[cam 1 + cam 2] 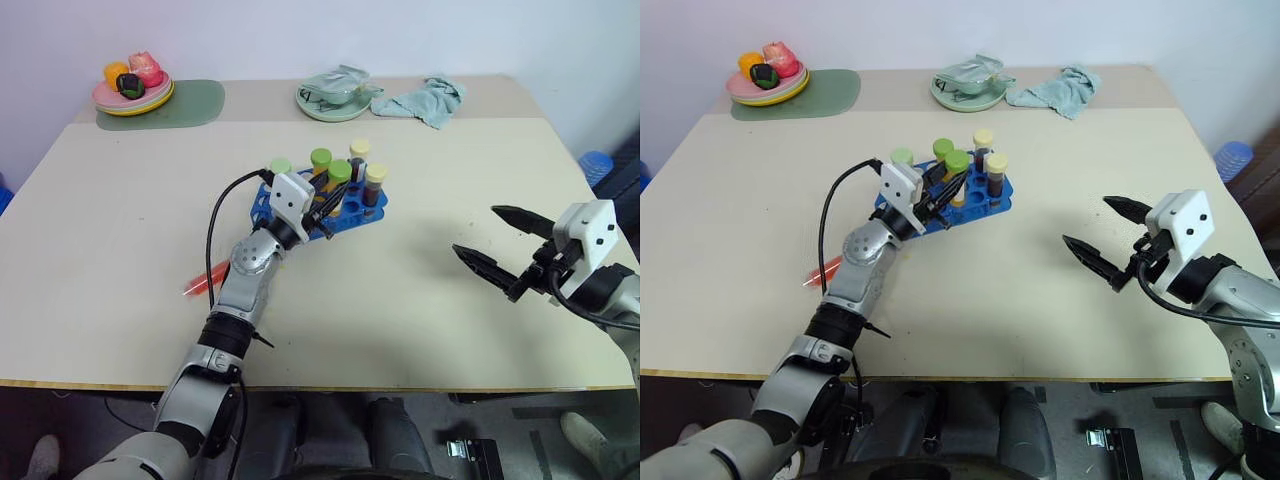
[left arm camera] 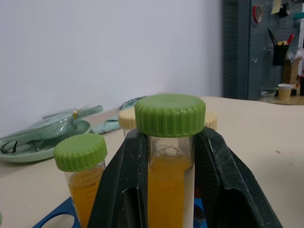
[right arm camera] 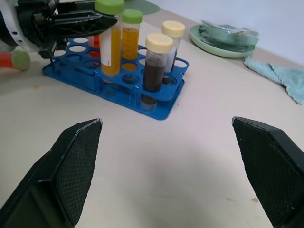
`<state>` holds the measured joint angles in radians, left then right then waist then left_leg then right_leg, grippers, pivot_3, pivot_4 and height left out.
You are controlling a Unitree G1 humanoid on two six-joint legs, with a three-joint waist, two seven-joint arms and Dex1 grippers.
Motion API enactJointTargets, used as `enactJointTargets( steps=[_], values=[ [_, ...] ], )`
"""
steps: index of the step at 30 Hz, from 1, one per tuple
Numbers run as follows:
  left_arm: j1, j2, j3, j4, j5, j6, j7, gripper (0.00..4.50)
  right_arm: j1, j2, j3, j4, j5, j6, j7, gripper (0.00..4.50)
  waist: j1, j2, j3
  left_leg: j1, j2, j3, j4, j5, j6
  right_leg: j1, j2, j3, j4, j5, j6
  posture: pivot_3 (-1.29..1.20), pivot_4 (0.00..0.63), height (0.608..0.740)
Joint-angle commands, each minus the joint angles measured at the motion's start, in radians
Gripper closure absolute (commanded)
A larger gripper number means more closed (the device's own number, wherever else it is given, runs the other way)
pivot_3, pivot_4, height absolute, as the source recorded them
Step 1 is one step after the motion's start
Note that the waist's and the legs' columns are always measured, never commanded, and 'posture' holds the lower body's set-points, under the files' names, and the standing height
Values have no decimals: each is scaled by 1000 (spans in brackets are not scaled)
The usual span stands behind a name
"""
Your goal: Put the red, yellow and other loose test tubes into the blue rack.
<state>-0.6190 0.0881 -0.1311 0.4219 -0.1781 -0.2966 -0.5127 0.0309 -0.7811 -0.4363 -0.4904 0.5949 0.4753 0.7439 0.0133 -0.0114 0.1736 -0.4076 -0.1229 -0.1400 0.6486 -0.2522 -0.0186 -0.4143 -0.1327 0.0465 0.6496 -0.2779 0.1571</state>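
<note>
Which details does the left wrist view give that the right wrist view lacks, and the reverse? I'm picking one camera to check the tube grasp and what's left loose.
Left wrist view: a close look at the left hand shut on the yellow tube just under its green cap. Right wrist view: the open right hand, and the red tube lying on the table beside the blue rack. Shared: the held tube, the orange tube beside it, cream caps, the green plate and the cloth.

- Bare table (image 1: 420, 300) lies wide between the blue rack (image 1: 360, 215) and the right gripper (image 1: 497, 243)
- Upright capped tubes crowd the rack's far end (image 3: 159, 57)
- The left gripper (image 1: 322, 205) blocks the rack's near side
- A red tube (image 1: 205, 278) lies beside the left forearm
</note>
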Motion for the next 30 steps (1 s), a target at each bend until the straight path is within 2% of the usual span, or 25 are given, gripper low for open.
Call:
enactJointTargets(
  steps=[1,9,17,20,24,26,30],
  values=[
    [5,-4,12,-14,9,-8,-6,3673,22,-1,-48,-40,25,-13,13,0,1,0,0,0,0,0,0,0,0,0,0,0,0,0,0,0,150,740],
    [-2,2,24,9,14,-17,-11,3673,95,-7,-111,-54,91,-18,83,0,-1,0,0,0,0,0,0,0,0,0,0,0,0,0,0,0,150,740],
    [-25,0,40,46,-10,-19,-46,3673,71,-17,-108,-61,111,-6,79,0,-1,0,0,1,0,0,0,0,0,1,0,0,0,0,0,0,150,740],
    [-29,-5,58,48,-21,-19,-53,2338,60,-21,-98,-67,111,3,67,0,0,0,0,1,0,0,0,0,0,1,0,0,0,0,0,0,150,740],
    [-23,-6,66,28,-16,-9,-45,301,43,-23,-86,-77,115,18,50,0,0,0,0,1,0,0,1,0,0,1,0,0,0,0,0,0,150,740],
    [-15,-2,71,-13,-20,5,-39,301,30,-23,-76,-78,114,24,44,0,0,0,0,1,0,0,1,0,0,1,0,0,0,0,0,0,150,740],
    [21,42,124,-294,-145,213,-30,301,-1,-23,-48,-57,108,19,48,0,-4,0,0,1,0,0,0,0,0,1,0,0,0,0,0,0,150,740]
  ],
)
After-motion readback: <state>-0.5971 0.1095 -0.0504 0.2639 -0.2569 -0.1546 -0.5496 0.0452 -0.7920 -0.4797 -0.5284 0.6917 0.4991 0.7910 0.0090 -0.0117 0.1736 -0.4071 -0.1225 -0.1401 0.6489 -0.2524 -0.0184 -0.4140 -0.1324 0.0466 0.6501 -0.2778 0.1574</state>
